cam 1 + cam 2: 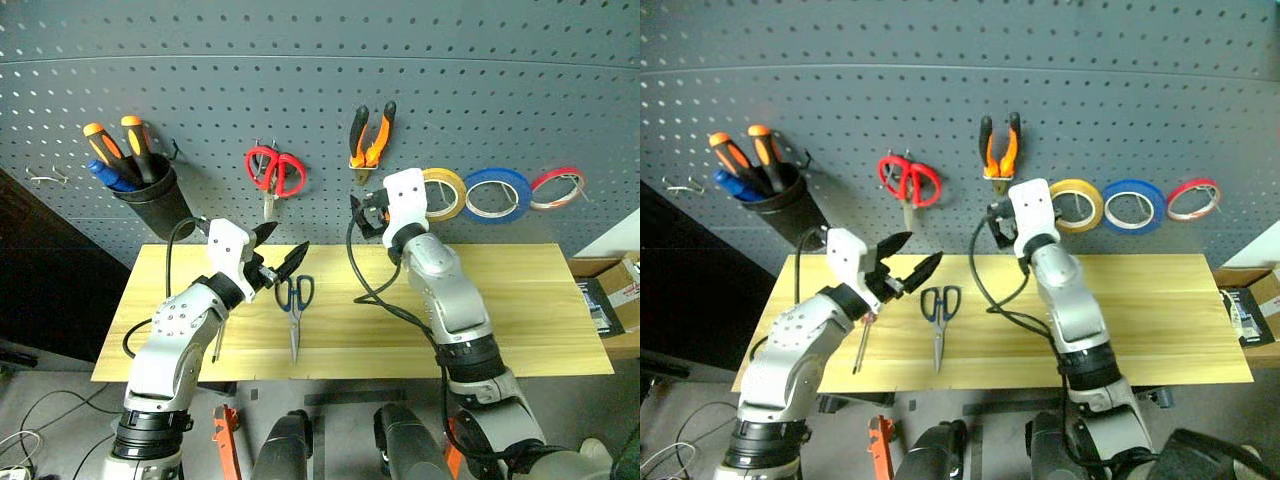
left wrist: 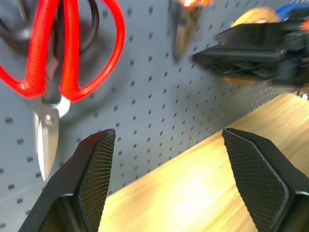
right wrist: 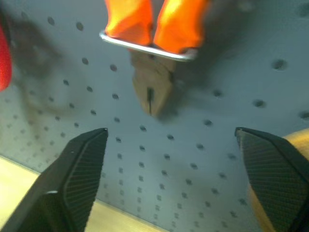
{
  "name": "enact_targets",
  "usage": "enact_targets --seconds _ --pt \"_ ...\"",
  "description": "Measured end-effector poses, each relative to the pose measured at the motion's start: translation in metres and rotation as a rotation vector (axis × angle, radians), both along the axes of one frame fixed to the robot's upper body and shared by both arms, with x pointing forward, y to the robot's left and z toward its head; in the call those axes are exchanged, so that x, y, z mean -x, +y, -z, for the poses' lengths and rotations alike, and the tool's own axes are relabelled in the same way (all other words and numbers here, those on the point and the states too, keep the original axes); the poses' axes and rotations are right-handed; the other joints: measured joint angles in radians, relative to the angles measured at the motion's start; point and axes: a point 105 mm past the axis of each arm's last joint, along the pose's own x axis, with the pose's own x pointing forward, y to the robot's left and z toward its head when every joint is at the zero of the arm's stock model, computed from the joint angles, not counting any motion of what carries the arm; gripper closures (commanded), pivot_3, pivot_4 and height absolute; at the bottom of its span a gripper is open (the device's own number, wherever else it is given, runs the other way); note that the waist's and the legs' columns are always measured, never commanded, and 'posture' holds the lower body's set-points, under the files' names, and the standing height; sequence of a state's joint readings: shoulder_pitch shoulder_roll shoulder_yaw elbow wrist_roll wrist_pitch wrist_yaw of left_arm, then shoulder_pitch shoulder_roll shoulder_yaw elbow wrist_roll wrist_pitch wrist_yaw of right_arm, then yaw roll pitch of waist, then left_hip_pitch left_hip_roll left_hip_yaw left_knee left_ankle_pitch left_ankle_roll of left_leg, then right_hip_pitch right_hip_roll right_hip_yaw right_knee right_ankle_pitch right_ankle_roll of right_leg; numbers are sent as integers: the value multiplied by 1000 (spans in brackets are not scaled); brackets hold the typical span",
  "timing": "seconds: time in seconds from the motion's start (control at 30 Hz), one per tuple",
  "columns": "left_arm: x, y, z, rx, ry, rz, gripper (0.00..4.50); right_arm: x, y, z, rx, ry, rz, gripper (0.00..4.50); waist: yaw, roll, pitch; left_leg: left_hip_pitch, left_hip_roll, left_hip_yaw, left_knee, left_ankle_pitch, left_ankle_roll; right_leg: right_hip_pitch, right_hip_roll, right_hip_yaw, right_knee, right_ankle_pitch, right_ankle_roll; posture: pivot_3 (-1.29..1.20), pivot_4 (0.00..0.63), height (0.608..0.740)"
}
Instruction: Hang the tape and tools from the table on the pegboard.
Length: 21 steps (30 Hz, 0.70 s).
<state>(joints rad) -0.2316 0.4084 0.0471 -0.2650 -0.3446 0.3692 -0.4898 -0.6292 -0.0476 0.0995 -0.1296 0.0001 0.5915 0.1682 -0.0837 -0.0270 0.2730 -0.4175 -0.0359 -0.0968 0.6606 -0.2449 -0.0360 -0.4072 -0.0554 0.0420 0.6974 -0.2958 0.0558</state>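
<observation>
The right gripper (image 3: 169, 179) is seen spread wide and empty, its black fingers (image 3: 77, 179) faced with a fine cross-hatched texture, raised just below the pliers (image 1: 371, 137). The pliers hang nose down on the pegboard (image 1: 300, 90), their orange-and-black handles caught on a thin metal hook. The left gripper (image 2: 169, 179) is likewise held wide with nothing between its textured pads, high over the table (image 1: 540, 300), its arm bent and pointed toward the board.

On the pale plank tabletop the scissors with dark blue handles (image 1: 294, 305) are laid flat, blades toward the near edge, and the slim screwdriver (image 1: 862, 345) lies just to their left, partly hidden by the left arm. The yellowish-tan tape (image 1: 445, 192) is hung on the perforated blue-grey board beside a blue tape ring (image 1: 497, 194) and a red tape ring (image 1: 557, 188). Red-handled scissors (image 1: 274, 172) and a black cup of screwdrivers (image 1: 150, 195) are also mounted there.
</observation>
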Motion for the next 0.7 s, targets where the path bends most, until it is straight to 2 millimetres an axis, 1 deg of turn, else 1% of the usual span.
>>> enact_targets --seconds 0.07,0.1,0.17,0.2,0.27,0.3,0.37,0.47,0.57,0.7 --pt "-2 0 11 -21 59 -31 734 15 -1 -4 4 27 -78 22 -3 0 0 0 0 0 0 0 0 0 0 0 0 0 0 -70 248 740" --pt "-3 1 17 -28 92 -49 734 23 -1 -1 13 53 -123 22 -4 0 0 0 1 0 0 0 0 0 0 0 0 0 0 -74 250 740" --pt "-1 3 33 -38 184 -101 734 48 1 12 76 131 -255 22 -2 0 0 0 0 0 0 0 0 1 0 0 -1 0 0 -85 253 740" --pt "0 5 46 -49 252 -140 734 64 2 21 109 179 -331 22 -2 0 0 0 0 0 0 -1 1 1 0 0 -2 0 0 -87 254 740" --pt "5 13 72 -72 385 -226 734 91 7 31 123 253 -452 22 -5 0 0 0 0 0 0 -1 1 1 0 0 -2 0 0 -92 255 740" --pt "9 16 84 -87 452 -271 734 103 10 35 120 285 -497 22 -6 0 0 0 0 0 0 -1 1 1 0 0 -1 0 0 -94 256 740" --pt "15 18 103 -140 549 -322 734 120 12 40 125 335 -561 22 -4 0 0 0 0 -2 0 -1 1 2 0 -2 -1 0 0 -98 256 740" --pt "22 14 119 -188 630 -366 734 131 7 51 154 396 -579 22 -1 0 0 1 -1 -2 1 0 1 3 0 -2 -1 0 1 -106 256 740" --pt "24 5 132 -181 698 -405 734 132 4 55 164 426 -571 22 0 0 0 1 -1 -2 2 0 2 3 0 -1 -1 1 2 -111 258 740" --pt "22 -5 140 -200 741 -419 734 133 5 56 160 432 -573 22 0 0 0 0 -1 -2 1 0 1 3 0 -1 -1 1 2 -117 260 740"
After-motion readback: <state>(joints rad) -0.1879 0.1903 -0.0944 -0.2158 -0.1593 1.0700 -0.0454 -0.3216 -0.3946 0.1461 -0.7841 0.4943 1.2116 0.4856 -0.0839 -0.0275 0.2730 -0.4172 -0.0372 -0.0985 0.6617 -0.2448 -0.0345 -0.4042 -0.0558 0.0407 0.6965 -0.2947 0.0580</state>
